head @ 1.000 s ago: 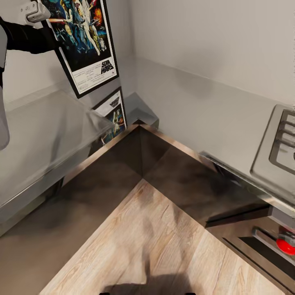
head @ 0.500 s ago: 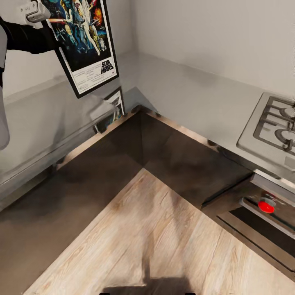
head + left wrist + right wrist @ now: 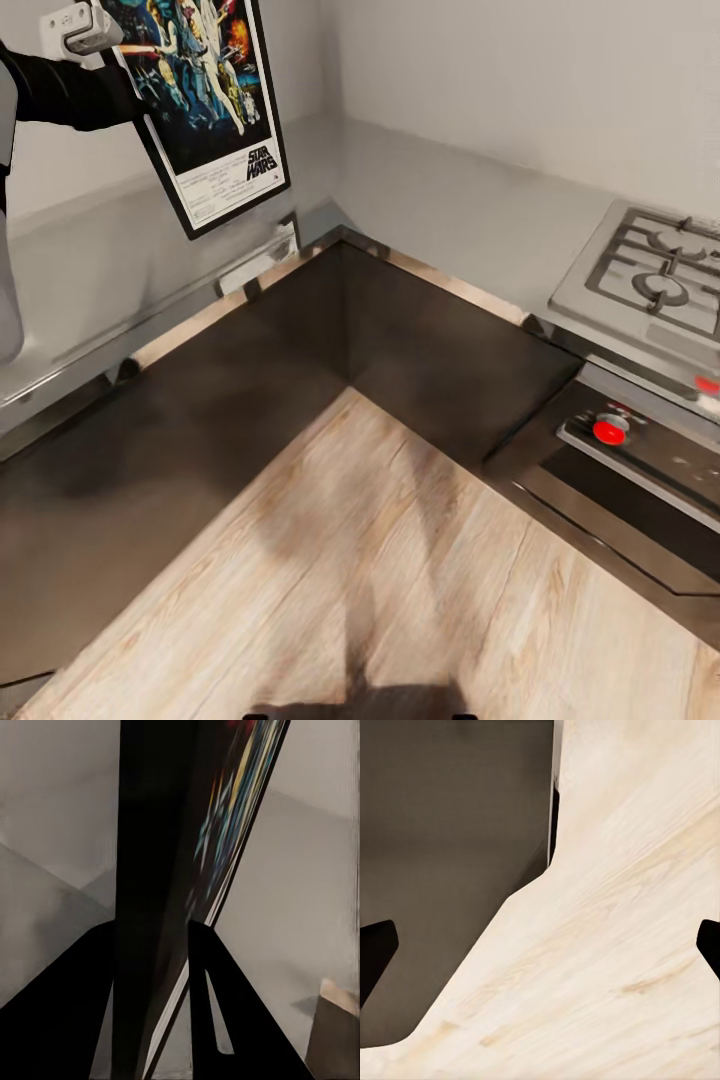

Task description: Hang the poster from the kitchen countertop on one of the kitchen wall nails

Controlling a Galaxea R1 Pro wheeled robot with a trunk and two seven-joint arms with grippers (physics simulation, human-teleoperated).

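Observation:
The Star Wars poster (image 3: 205, 95), black-framed with a white border, hangs tilted in the air at the upper left of the head view, above the glossy grey kitchen countertop (image 3: 450, 220). My left gripper (image 3: 100, 35) is shut on the poster's left edge. In the left wrist view the poster (image 3: 217, 832) runs edge-on between the two dark fingers of the left gripper (image 3: 154, 937). My right gripper (image 3: 540, 945) is open over the wood floor, with only its fingertips showing at the sides of the right wrist view. No wall nail shows.
A faint reflection of the poster (image 3: 262, 255) lies in the counter's corner. A gas hob (image 3: 650, 270) sits at the right, above an oven panel with a red knob (image 3: 608, 431). Dark cabinets (image 3: 400, 340) line the corner, with pale wood floor (image 3: 400, 580) in front.
The whole head view has shifted: the counter corner sits farther up and more of the hob has come into sight. The poster stays held in the same place by my left gripper.

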